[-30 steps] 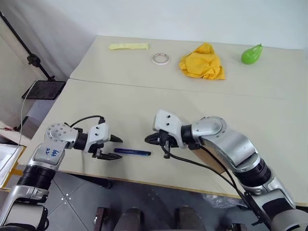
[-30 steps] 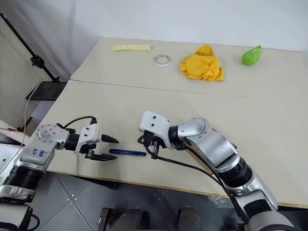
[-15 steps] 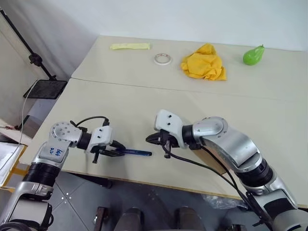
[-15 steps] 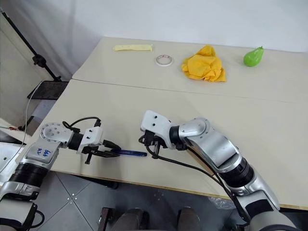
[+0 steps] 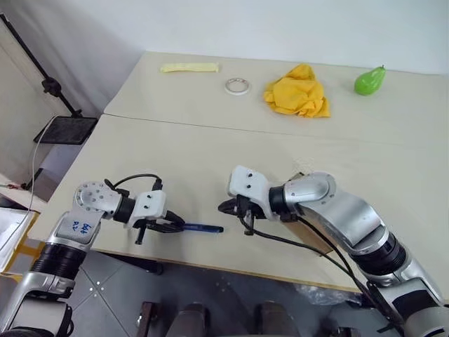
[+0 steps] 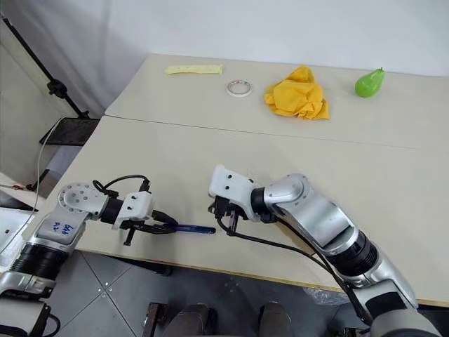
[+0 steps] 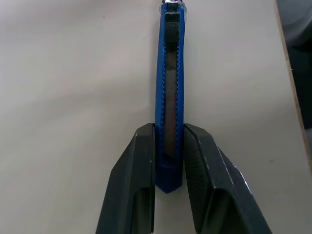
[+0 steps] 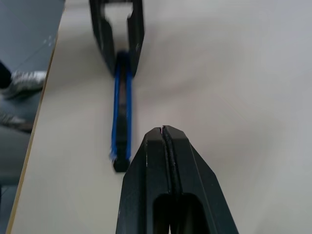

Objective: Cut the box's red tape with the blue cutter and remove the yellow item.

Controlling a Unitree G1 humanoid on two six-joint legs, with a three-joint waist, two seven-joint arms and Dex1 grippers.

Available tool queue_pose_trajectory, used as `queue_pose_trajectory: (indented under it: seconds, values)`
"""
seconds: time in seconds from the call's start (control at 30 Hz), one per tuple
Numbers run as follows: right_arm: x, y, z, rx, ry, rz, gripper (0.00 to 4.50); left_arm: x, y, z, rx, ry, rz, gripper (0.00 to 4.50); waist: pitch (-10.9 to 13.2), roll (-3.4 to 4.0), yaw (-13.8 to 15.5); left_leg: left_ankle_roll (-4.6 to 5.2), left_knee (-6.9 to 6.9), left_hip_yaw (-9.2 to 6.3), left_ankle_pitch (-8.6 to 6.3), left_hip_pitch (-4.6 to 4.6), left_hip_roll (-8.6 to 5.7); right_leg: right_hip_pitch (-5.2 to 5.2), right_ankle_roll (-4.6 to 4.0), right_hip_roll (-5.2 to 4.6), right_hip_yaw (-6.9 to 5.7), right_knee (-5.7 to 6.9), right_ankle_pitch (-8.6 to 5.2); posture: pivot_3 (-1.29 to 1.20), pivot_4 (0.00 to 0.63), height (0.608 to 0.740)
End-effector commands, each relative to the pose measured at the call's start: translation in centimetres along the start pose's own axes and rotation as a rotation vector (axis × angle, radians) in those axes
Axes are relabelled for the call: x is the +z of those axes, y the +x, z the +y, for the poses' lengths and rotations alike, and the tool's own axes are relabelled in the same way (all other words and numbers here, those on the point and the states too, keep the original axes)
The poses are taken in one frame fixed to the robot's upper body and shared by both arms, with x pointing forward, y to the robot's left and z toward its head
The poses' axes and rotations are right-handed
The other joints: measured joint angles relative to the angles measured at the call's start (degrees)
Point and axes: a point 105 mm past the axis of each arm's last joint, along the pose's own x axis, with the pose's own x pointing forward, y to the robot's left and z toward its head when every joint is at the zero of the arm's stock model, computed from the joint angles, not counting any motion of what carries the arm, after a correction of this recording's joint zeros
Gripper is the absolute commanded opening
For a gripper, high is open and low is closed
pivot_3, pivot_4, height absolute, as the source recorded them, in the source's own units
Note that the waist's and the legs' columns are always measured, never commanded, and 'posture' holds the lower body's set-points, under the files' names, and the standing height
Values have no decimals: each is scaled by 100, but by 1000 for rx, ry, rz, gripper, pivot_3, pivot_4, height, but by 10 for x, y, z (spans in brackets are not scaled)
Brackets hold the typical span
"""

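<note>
Now gripping the blue cutter [image 7: 169,87] near the table's [image 5: 210,151] lower-left edge with the left gripper [image 7: 169,146]; right gripper [image 8: 163,134] hovering closed beside. Yellow cloth [image 5: 297,91], tape roll [image 5: 236,86], green pear [image 5: 368,81] lying along the top, well apart.

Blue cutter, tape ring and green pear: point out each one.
blue cutter [image 7: 169,97], left wrist view, on the middle of its blue body.
tape ring [image 5: 236,86], left eye view, on its whitish rim.
green pear [image 5: 367,81], left eye view, on its belly.
</note>
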Motion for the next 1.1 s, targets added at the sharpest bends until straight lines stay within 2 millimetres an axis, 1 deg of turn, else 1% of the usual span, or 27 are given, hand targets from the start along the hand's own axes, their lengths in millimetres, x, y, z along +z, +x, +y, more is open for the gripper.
queue_pose_trajectory:
  seconds: [0.03,0.1,0.23,0.63,1.1]
  values:
    - [0,2,7,25,-43,18,0,-30,20,-30,-126,-95,117,702,0,0,-15,0,0,0,0,0,0,0,0,0,0,0,0,0,150,740]
    - [-6,8,11,55,-78,61,0,-35,18,-31,-125,-100,154,415,0,0,-22,0,0,0,0,1,0,1,0,0,0,0,0,0,150,740]
    - [-12,14,13,74,-117,105,0,-36,17,-33,-126,-113,175,409,0,0,-68,1,0,0,1,2,1,3,0,1,0,-1,0,0,150,740]
    - [-16,32,14,111,-141,127,0,-35,19,-32,-122,-125,191,409,-3,4,-75,1,1,-1,4,8,1,7,0,-1,1,-1,0,0,150,740]
    - [-8,49,19,143,-166,99,0,-34,19,-30,-128,-145,208,409,-15,25,-79,0,-3,1,4,31,2,23,0,1,4,-24,0,0,150,740]
